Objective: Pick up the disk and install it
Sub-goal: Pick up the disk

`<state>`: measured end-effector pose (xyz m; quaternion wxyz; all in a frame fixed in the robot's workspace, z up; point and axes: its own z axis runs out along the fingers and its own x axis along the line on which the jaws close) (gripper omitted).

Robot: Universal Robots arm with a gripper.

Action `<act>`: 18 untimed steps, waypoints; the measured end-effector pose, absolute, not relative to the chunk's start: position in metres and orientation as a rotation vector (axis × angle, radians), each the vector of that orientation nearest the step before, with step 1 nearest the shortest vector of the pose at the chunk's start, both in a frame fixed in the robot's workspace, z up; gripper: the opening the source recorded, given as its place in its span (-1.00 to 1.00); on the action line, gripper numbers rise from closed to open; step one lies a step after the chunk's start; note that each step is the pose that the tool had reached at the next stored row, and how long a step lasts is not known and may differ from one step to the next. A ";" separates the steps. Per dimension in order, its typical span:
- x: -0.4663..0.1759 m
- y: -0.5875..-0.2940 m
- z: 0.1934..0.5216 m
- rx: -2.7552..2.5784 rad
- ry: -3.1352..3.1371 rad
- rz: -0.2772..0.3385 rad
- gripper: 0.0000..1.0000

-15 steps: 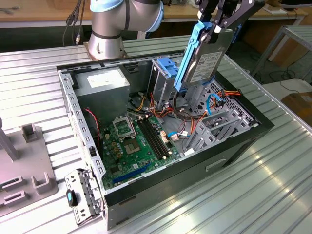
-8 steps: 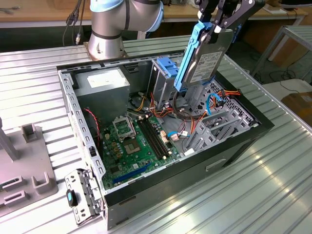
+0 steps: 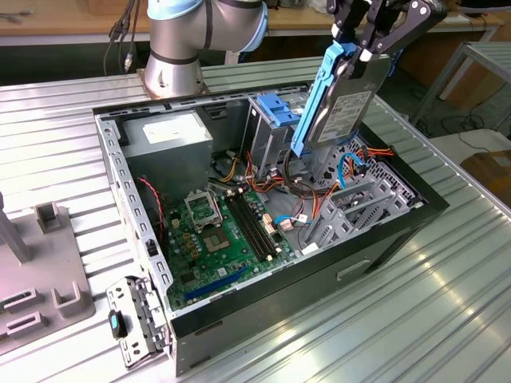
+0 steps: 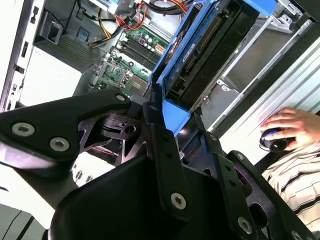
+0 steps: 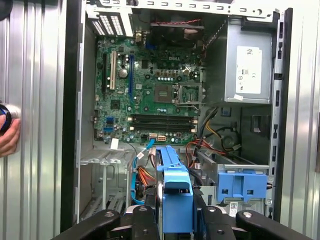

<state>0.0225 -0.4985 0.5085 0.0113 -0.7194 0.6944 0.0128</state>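
I have the gripper clamped on the upper end of the disk. The disk hangs over the open computer case, long axis steeply tilted, its lower end above what looks like the drive bay at the exterior view's right.

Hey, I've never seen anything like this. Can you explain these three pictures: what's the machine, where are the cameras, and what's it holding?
The machine is a robot arm standing on a ribbed metal table. The exterior view looks on from off the arm; both wrist views come from cameras riding near its wrist. On the table lies an open computer case with a green motherboard and a grey power-supply box inside. The black pincer is shut on the disk, a grey hard drive in a light-blue bracket, held tilted above the case. A person's hand rests beside the case.
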 end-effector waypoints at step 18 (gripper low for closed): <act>0.024 -0.572 0.508 -2.245 2.167 0.038 -0.27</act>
